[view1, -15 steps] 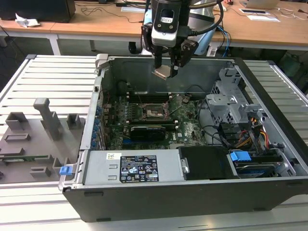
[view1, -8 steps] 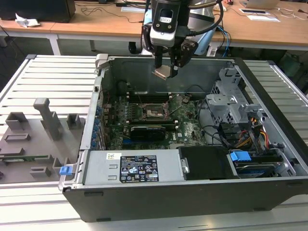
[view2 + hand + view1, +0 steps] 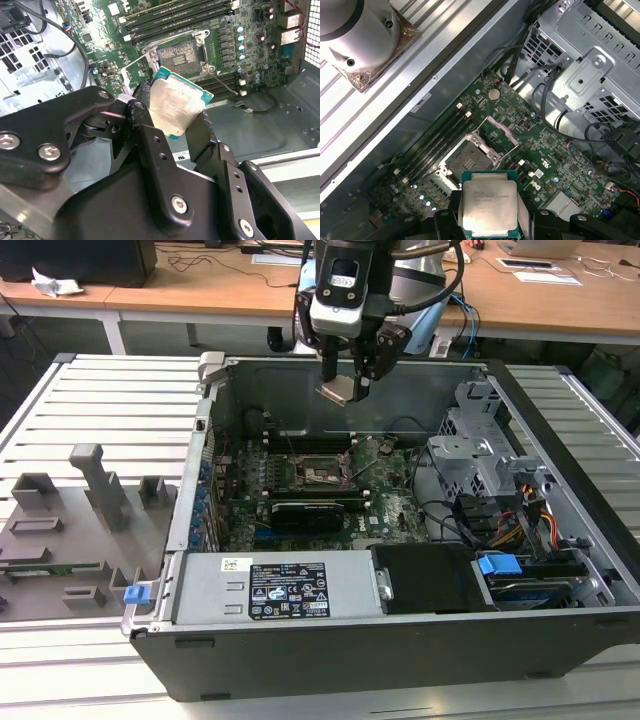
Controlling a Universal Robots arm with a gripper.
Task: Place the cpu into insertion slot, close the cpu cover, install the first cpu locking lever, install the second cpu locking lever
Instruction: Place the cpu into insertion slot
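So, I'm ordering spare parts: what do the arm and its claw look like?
The arm is silver-grey and rounded, with a black cable looping beside it. The claw is matte black, with jointed, angular link fingers studded with silver screws.

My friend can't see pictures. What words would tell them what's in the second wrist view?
The black pincer grips the cpu, a small silvery square chip, by two edges, held in the air. Beyond it on the green motherboard sits the insertion slot, a dark square socket with a grey metal rim, with no chip in it.
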